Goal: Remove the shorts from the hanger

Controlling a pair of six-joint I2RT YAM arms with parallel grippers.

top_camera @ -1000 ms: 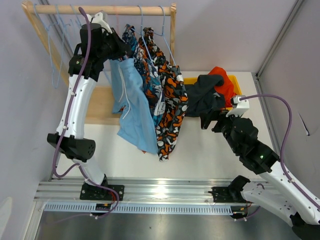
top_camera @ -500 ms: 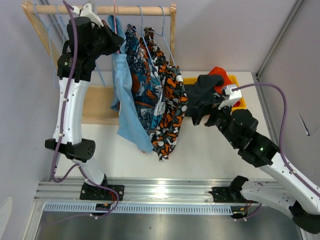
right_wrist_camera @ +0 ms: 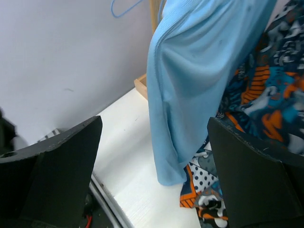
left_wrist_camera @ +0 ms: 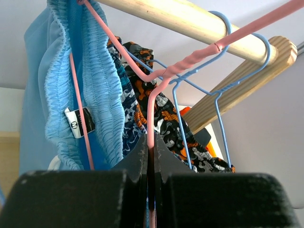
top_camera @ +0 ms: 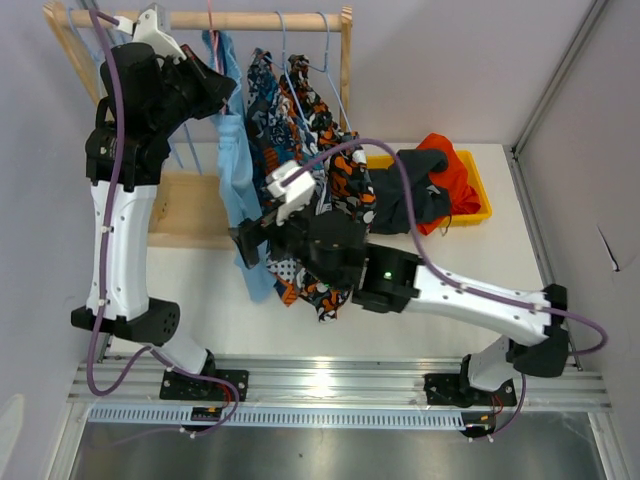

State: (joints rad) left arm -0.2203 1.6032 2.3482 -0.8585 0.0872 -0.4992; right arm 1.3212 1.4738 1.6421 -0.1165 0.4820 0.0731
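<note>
Left gripper (left_wrist_camera: 151, 142): clamped tight on pink wire hanger (left_wrist_camera: 190, 59), up at round wooden rail (left_wrist_camera: 190, 21).
Light blue fabric shorts (right_wrist_camera: 199, 76): hanging from that hanger.
Right gripper (top_camera: 248, 240): jaws spread wide, empty, facing the shorts' lower leg.

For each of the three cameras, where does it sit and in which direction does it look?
Top external: above and behind the bases, looking down on the table, the wooden rail, the left arm and the right arm.
Left wrist: on the left arm, looking sideways past the left gripper, shut on the pink hanger, toward the rail.
Right wrist: on the right arm, looking out between the open fingers of the right gripper.
Shared: the light blue shorts show in all three.
</note>
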